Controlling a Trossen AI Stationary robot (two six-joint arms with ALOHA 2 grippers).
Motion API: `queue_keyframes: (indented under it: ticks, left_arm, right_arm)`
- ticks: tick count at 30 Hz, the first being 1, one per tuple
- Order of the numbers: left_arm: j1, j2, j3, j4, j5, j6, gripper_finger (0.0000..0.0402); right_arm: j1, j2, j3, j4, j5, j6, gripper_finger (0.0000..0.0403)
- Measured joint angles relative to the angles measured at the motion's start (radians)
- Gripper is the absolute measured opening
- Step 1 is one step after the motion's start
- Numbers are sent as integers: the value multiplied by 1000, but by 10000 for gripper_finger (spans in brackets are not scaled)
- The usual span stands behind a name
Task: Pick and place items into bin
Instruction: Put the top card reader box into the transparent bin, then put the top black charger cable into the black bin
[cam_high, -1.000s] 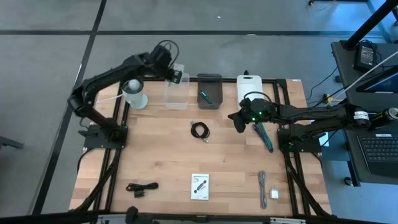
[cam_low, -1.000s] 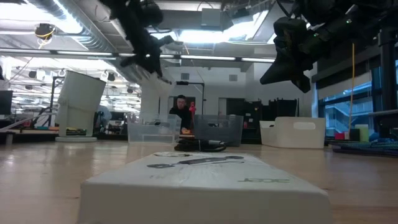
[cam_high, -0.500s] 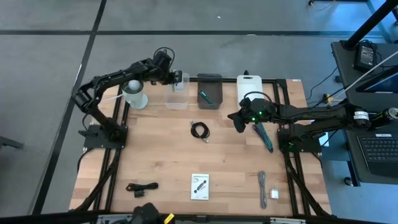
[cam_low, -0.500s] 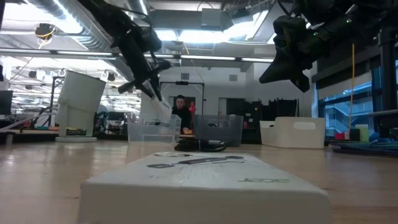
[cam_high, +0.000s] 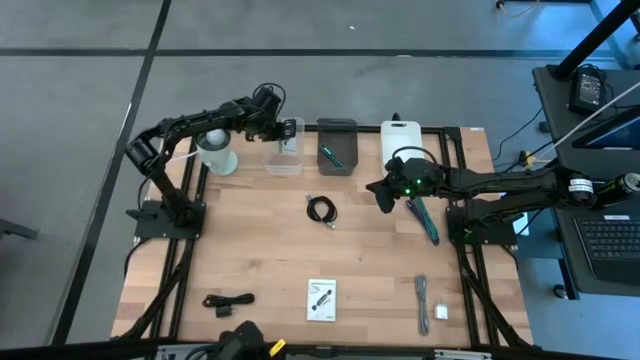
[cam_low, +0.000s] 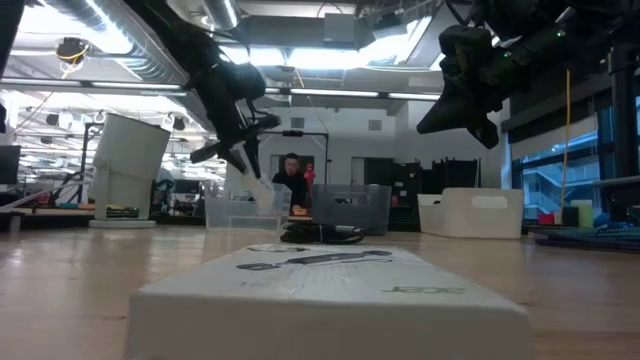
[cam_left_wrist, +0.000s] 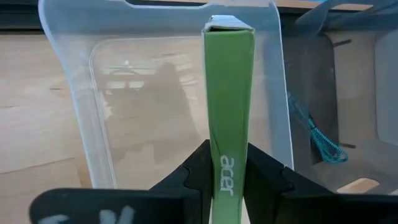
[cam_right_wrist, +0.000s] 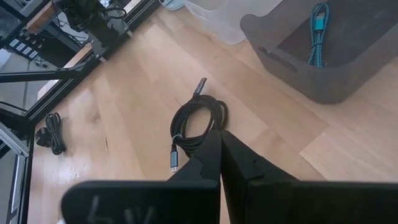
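A whitish round cup with a ball top (cam_high: 216, 150) stands at the far left corner of the wooden bench (cam_high: 260, 250). Right of the bench a laptop (cam_high: 607, 238) sits on a dark side desk. Beyond the bench, a person (cam_low: 291, 178) shows in the low view.

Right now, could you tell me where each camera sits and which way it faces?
High view: overhead, straight down; both arms, clear bin.
Low view: tabletop height, level across a white box into the room; both arms overhead.
Left wrist view: down past the left gripper pinching a green-edged box over the clear bin.
Right wrist view: past the shut right gripper at a black coiled cable, shared with high view.
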Motion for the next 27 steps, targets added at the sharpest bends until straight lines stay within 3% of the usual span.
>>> queue_keyframes:
  ticks: [27]
  left_arm:
    - [10,3,16,2,0,20,138]
  right_arm:
    - [0,0,0,6,-1,-18,4]
